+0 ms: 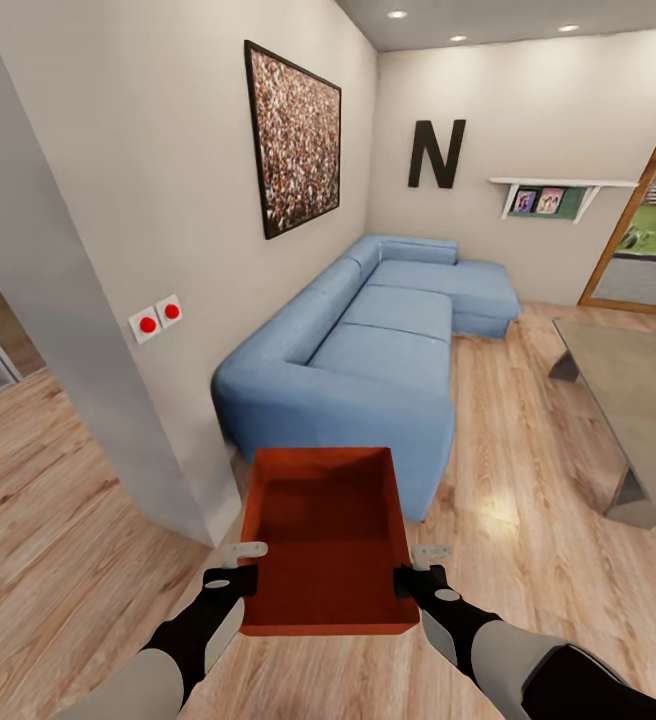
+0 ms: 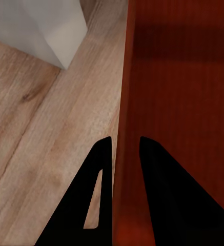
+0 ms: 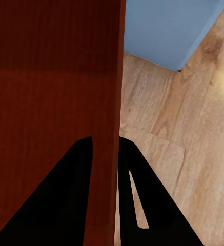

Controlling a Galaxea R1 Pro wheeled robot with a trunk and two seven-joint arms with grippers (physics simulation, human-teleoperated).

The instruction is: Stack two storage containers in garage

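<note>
One orange-red storage container [image 1: 328, 545] hangs in front of me above the light wood-plank floor of the living room, open side up and empty. My left gripper [image 1: 234, 581] is shut on its left wall, and my right gripper [image 1: 412, 581] is shut on its right wall. In the left wrist view the thin red wall [image 2: 123, 154] runs between the two black fingers [image 2: 100, 205]. In the right wrist view the container's wall [image 3: 112, 128] sits the same way between that gripper's fingers [image 3: 135, 205].
A blue sectional sofa [image 1: 368, 350] stands just ahead of the container. A pale wall corner [image 1: 183, 500] juts out at the left, with an opening beyond it. A grey low table [image 1: 633, 400] stands at the right, and a glass door [image 1: 653, 230] at the far right.
</note>
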